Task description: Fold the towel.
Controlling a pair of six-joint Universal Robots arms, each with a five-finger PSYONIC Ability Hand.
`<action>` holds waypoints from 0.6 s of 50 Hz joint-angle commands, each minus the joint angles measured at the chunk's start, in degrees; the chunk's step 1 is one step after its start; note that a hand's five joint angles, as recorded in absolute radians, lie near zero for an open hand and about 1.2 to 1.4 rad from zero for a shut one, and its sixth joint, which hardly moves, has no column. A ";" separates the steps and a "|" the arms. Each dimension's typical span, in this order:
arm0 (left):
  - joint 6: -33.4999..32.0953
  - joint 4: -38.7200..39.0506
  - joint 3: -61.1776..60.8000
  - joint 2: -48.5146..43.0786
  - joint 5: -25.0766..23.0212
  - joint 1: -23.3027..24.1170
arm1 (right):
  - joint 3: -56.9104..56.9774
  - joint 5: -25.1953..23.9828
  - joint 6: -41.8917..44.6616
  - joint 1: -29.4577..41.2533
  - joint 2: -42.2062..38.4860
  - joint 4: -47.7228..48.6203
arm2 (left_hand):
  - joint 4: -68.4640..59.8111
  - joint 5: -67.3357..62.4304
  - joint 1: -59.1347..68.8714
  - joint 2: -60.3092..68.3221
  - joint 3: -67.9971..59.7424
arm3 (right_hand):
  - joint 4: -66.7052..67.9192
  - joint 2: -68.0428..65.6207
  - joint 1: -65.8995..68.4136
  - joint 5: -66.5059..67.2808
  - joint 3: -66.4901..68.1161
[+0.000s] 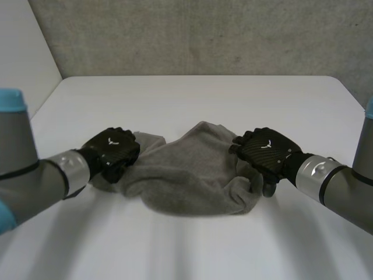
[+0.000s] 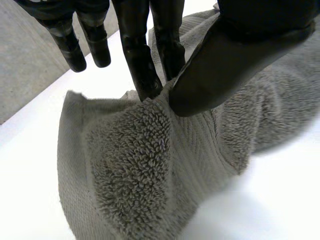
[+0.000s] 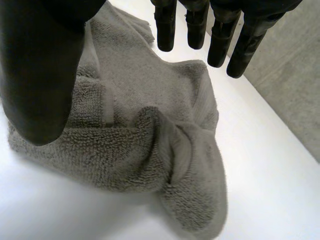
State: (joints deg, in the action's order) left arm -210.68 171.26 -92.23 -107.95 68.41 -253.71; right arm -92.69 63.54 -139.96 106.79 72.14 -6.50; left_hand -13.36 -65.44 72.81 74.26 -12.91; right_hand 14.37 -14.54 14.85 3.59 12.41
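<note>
on the table (image 1: 192,99), left hand (image 1: 113,153) pinches towel (image 1: 186,175); right hand (image 1: 265,151) straight-fingered over it

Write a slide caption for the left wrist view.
Left hand pinches a raised fold of the grey towel between thumb and finger on the white table.

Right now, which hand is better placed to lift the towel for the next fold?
Left. The left hand pinches the towel between thumb and fingers; the right hand, at its other end, has straight fingers holding nothing.
</note>
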 commanded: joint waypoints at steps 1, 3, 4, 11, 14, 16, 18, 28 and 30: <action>0.10 4.78 -9.97 8.36 -0.21 -0.64 | 0.49 0.26 3.72 -1.76 0.64 0.00 | 3.36 -4.56 7.19 5.74 2.91 | -4.37 0.59 -0.90 0.36 -2.41; 0.10 5.49 -11.57 9.69 -0.21 -0.65 | 1.02 0.26 3.81 -1.85 0.11 0.00 | 3.36 -4.56 7.19 5.74 2.91 | -4.37 0.42 -0.73 0.53 -2.41; 0.10 6.01 -12.79 10.91 -0.21 -0.73 | 2.06 0.26 3.81 -1.85 -0.59 -0.09 | 3.36 -4.56 7.19 5.74 2.91 | -4.37 0.42 -0.73 0.53 -2.41; 0.10 6.28 -18.15 14.69 -0.30 -1.61 | 10.58 0.88 3.55 -1.32 -8.31 -3.50 | 3.36 -4.56 7.19 5.74 2.91 | -4.37 -2.43 2.12 3.38 -2.41; 0.10 6.28 -20.08 16.36 -0.38 -2.57 | 14.53 1.05 3.29 -1.14 -12.26 -6.05 | 3.36 -4.56 7.19 5.74 2.91 | -4.37 -3.94 3.64 4.89 -2.41; 0.10 6.28 -21.05 17.15 -0.38 -3.10 | 16.73 1.14 3.29 -1.14 -14.02 -7.28 | 3.36 -4.56 7.19 5.74 2.91 | -4.37 -4.78 4.48 5.73 -2.41; 0.10 6.28 -21.76 17.86 -0.47 -3.54 | 18.67 1.14 3.20 -1.06 -15.61 -8.17 | 3.36 -4.56 7.19 5.74 2.91 | -4.37 -5.62 5.32 6.57 -2.41; 0.10 6.63 -23.17 18.48 -2.84 -5.74 | 25.36 2.02 3.46 -1.06 -23.18 -13.01 | 3.36 -4.56 7.19 5.74 2.91 | -4.37 -19.26 18.95 20.21 -2.41; 0.10 6.98 -23.00 18.04 -3.11 -6.09 | 25.37 2.02 3.90 -1.06 -23.27 -14.85 | 3.36 -4.56 7.19 5.74 2.91 | -4.37 -27.77 27.47 28.72 -2.41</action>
State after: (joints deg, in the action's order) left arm -210.59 177.72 -115.43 -89.27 66.28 -258.90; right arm -68.52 65.13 -136.68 105.75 50.63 -17.86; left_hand -13.36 -65.44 72.81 74.26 -12.91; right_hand 14.37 -32.41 32.09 22.54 12.41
